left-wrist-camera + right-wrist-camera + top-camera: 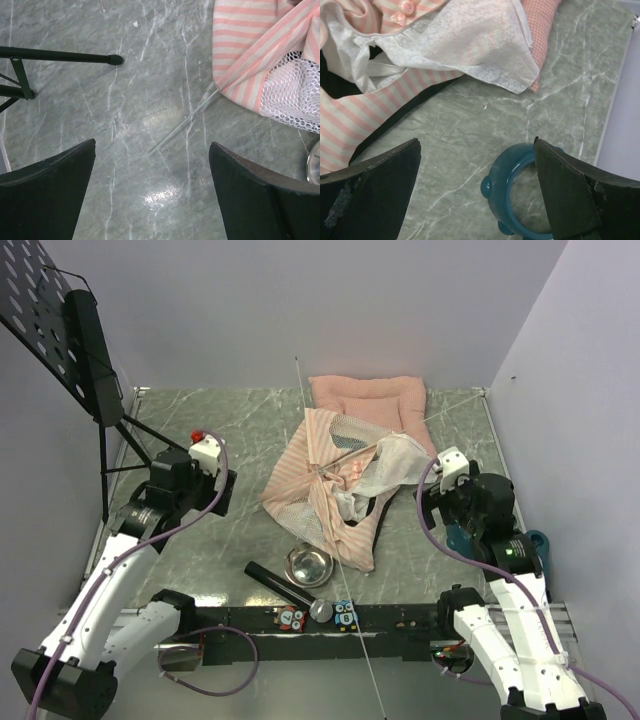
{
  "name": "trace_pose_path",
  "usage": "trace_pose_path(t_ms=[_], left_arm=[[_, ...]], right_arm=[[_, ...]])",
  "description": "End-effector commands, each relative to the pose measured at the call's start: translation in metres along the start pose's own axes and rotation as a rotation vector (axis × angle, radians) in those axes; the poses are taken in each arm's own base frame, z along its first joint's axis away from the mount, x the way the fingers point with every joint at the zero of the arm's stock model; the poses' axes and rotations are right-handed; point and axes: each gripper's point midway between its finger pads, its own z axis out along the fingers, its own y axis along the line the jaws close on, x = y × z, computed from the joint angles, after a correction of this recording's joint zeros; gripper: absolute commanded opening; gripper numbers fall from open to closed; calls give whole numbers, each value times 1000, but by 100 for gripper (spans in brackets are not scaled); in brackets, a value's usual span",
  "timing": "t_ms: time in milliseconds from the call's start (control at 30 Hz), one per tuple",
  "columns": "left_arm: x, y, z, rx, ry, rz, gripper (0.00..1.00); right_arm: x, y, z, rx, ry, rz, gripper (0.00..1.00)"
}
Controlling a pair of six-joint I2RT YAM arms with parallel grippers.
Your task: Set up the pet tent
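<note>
1. The pet tent (335, 495) lies as a flat, crumpled heap at the centre of the frame on the tabletop (200, 430). Its striped cloth, white mesh and black floor are folded over one another, and nothing is raised yet.
2. A thin white pole (345, 570) runs across the heap from upper centre to the lower edge. The left wrist view shows a pole end (185, 120) poking out from the cloth. I cannot tell whether either is threaded through. By my reckoning nearly the whole job is left.
3. The left gripper (152, 144) hangs over bare marble at the left of the tent, jaws wide apart and empty.
4. The right gripper (476, 140) sits at the right of the tent, also spread and empty, above a teal ring (520, 195).
5. A pink cushion (370, 400) touches the tent's upper edge.
6. A steel bowl (309, 565) sits just below the heap, with a black tube (275, 580) beside it and two owl figures (345, 614) near the lower edge. These crowd the tent's lower side.
7. A music stand (60, 330) fills the upper left, one leg reaching onto the marble.
</note>
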Motion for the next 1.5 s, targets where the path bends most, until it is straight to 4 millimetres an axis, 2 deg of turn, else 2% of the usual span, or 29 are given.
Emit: trace_pose_path(t_ms=[0, 100, 267, 400, 533, 667, 767, 867, 1067, 1233, 1300, 1333, 1467], left_arm=[[-12, 2, 1, 16, -10, 55, 100], [2, -17, 2, 155, 48, 196, 100], [33, -39, 6, 347, 181, 336, 100], [47, -47, 18, 415, 227, 370, 100], [70, -51, 34, 464, 312, 395, 100], [84, -56, 49, 499, 361, 397, 98], [91, -55, 63, 503, 380, 404, 94], [97, -46, 77, 493, 396, 395, 82], [106, -20, 95, 528, 427, 283, 50], [102, -29, 98, 614, 390, 270, 35], [98, -32, 98, 632, 371, 272, 16], [96, -32, 98, 638, 367, 270, 1], [86, -40, 90, 679, 346, 237, 1]], right_arm=[[-27, 5, -4, -78, -67, -87, 100], [-29, 23, -1, -210, -18, -109, 100], [-42, 38, 16, -281, 21, -156, 100], [-60, 56, 28, -337, 0, -247, 100], [-81, 68, 40, -349, -47, -272, 100], [-89, 85, 47, -419, -76, -344, 100], [-97, 97, 51, -467, -110, -370, 100], [-104, 111, 52, -527, -169, -407, 100], [-119, 138, 45, -635, -350, -479, 100], [-128, 155, 51, -689, -409, -537, 100], [-130, 162, 56, -707, -421, -556, 100], [-131, 166, 59, -714, -429, -567, 100], [-139, 182, 68, -734, -484, -608, 100]])
